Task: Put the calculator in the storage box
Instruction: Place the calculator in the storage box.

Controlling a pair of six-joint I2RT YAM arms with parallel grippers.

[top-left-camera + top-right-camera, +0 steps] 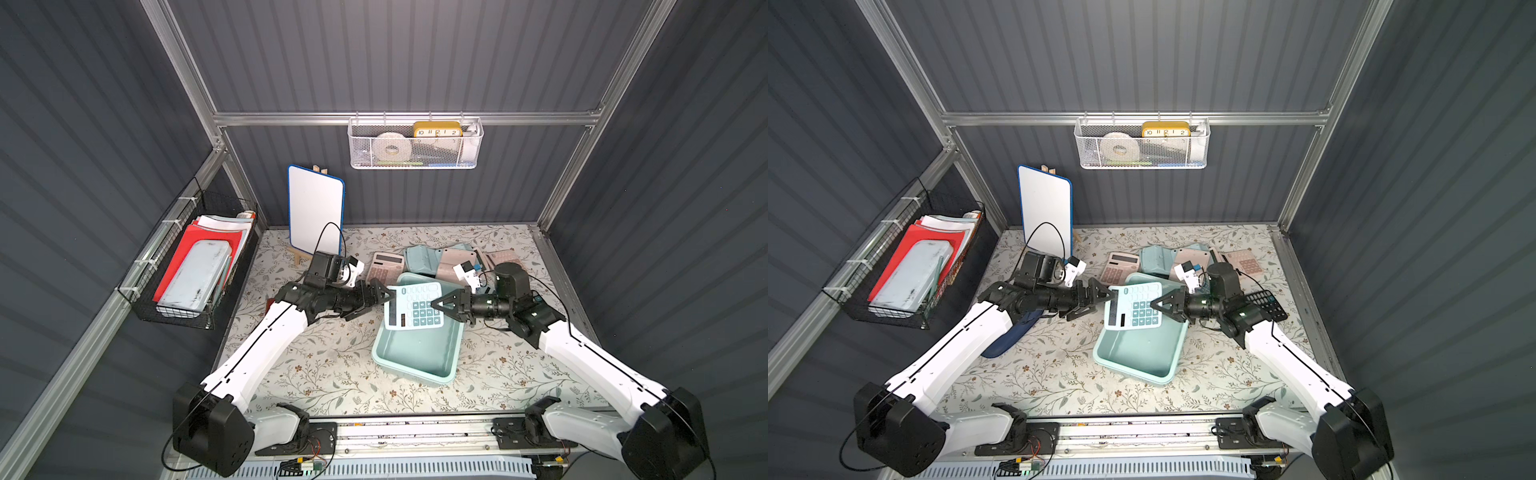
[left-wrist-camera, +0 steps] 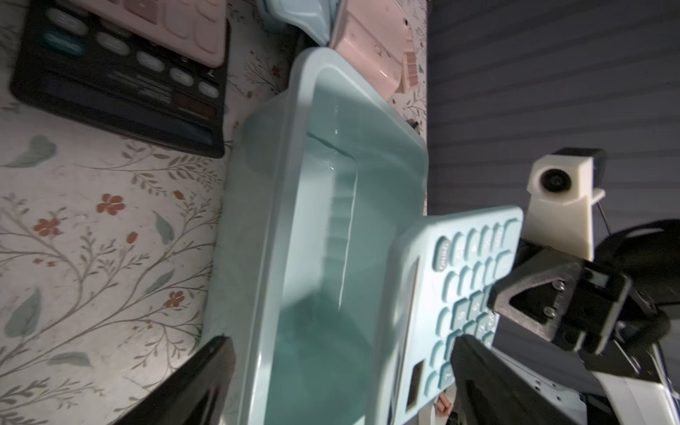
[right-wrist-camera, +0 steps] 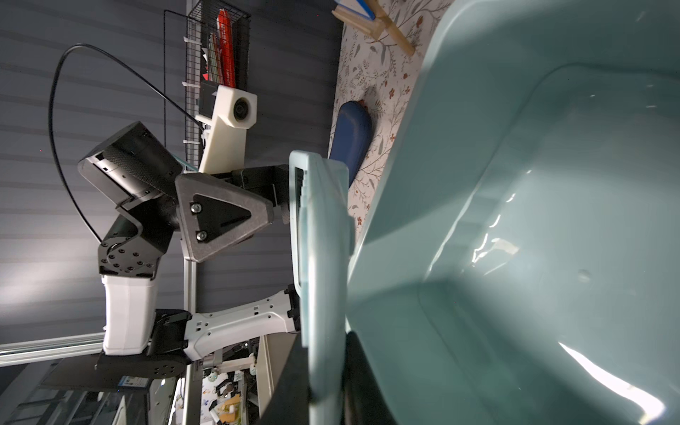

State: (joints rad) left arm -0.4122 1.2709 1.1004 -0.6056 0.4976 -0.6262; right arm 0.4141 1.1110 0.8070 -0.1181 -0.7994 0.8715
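Right end effector (image 1: 440, 309) first: we find it clamped on the pale blue calculator (image 1: 409, 307) at its keypad side, holding it tilted above the far end of the mint storage box (image 1: 419, 347) (which sits on the floral tabletop (image 1: 332, 374)). Our left end effector (image 1: 378, 302) has its jaws spread wide at the calculator's display edge; whether they touch it, we cannot tell.

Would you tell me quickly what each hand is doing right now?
Left hand: open, holding nothing, at the blue calculator's display end.
Right hand: closed on the blue calculator, above the storage box.
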